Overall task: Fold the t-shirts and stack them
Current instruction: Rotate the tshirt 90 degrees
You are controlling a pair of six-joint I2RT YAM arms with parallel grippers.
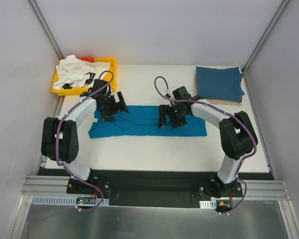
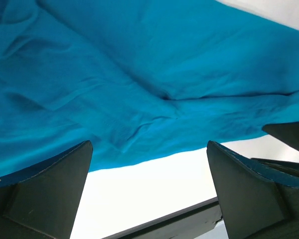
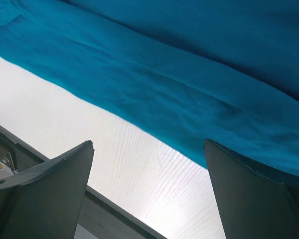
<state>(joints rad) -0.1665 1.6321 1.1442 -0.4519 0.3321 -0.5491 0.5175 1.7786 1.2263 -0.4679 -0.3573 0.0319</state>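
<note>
Lying flat on table (image 1: 164, 149), plain teal-blue t-shirt (image 1: 144, 120)

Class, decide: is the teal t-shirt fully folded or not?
Partly folded: the teal t-shirt lies as a long narrow strip, layers overlapping.

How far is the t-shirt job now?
Done: the darker blue t-shirt lies folded, far right. In hand: the teal t-shirt is a long strip; the left gripper and right gripper stand open over it. Left: the white t-shirt, crumpled in the yellow tray.
</note>
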